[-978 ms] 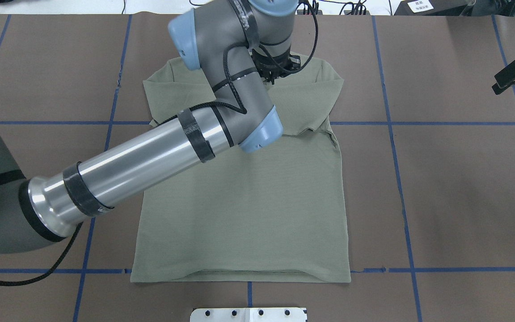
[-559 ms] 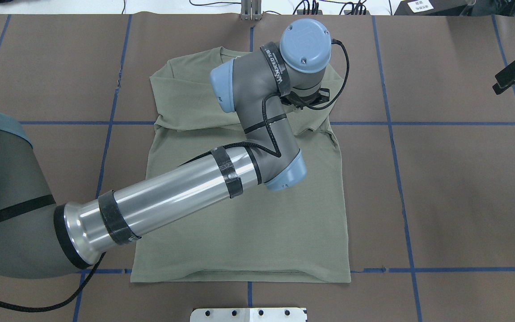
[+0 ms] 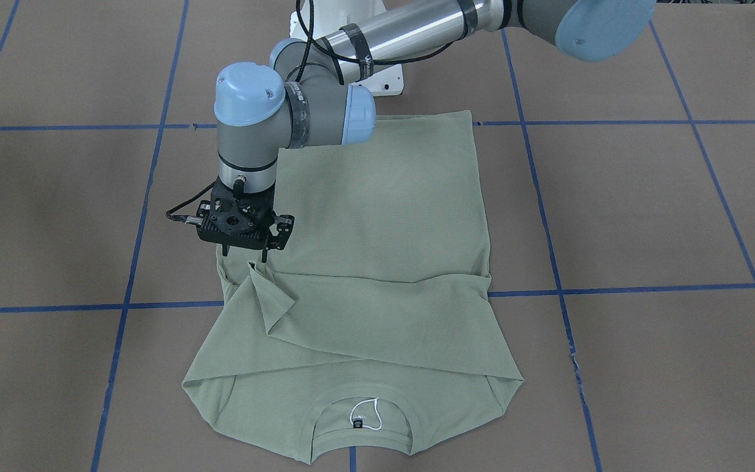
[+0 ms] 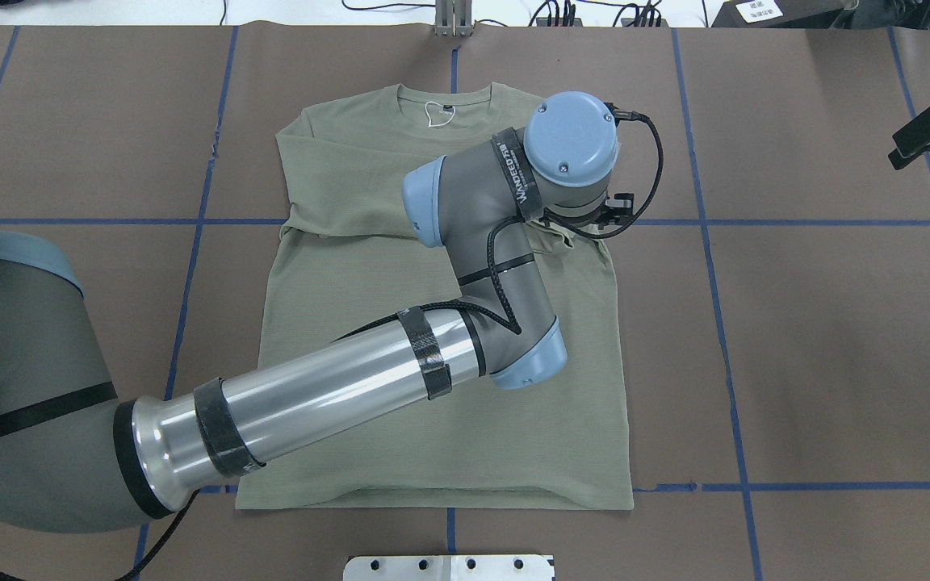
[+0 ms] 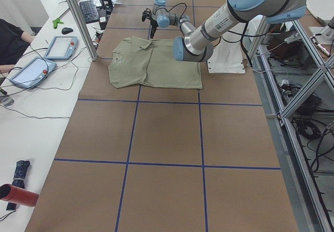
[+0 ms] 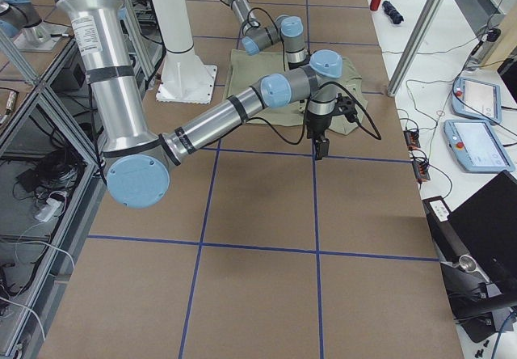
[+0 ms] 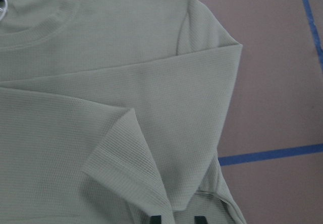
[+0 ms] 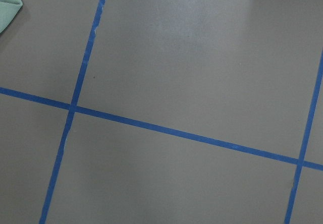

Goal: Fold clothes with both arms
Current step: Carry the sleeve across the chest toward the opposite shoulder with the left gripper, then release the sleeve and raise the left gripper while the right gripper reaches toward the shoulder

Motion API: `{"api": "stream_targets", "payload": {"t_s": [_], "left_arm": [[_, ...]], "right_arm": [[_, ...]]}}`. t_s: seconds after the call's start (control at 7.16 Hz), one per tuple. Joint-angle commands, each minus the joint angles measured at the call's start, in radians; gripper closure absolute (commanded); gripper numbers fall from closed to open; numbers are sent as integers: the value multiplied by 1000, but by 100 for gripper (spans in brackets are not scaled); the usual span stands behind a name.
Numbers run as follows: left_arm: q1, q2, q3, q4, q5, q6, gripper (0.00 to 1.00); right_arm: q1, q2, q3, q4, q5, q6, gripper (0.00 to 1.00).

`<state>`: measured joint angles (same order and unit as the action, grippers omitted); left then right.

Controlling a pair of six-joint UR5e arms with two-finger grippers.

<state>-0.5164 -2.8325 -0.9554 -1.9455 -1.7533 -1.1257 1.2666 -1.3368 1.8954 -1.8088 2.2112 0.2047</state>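
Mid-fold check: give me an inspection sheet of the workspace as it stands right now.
Surface: brown table covering with a blue tape grid, lying flat.
Job's things: green shirt spread flat, sleeves folded inward over the body.
Clutter: nothing seen.
End effectors: left end effector open over the shirt's side edge; right end effector off the shirt, state unclear.
Cables: black cable loops off the left wrist.
Surroundings: teach pendants and a person's arm at the side bench.

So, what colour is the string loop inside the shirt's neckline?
White. The string loop shows best in the exterior front-facing view.
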Motion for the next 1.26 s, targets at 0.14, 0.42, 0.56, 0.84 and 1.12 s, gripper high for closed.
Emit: {"api": "stream_targets", "payload": {"t_s": [0.14,0.42,0.56,0.84,1.12], "left_arm": [[-112,68,-132,203,-181,190,0],[-242,241,-236,131,-303,288,0],[-287,336,-328,135,-340,393,0],[-368,463,-425,137,-351,585,0],[-486,574,-479,132,-501,807,0]], "right_arm": [[-24,13,-7,67,68,44,0],[-155,155,-76,109,33,243,0],[-247,230,-85,105,-60,381,0],[-370,420,-236,97,-198,520,1],[-450,627,-481,97,-313,538,2]]}}
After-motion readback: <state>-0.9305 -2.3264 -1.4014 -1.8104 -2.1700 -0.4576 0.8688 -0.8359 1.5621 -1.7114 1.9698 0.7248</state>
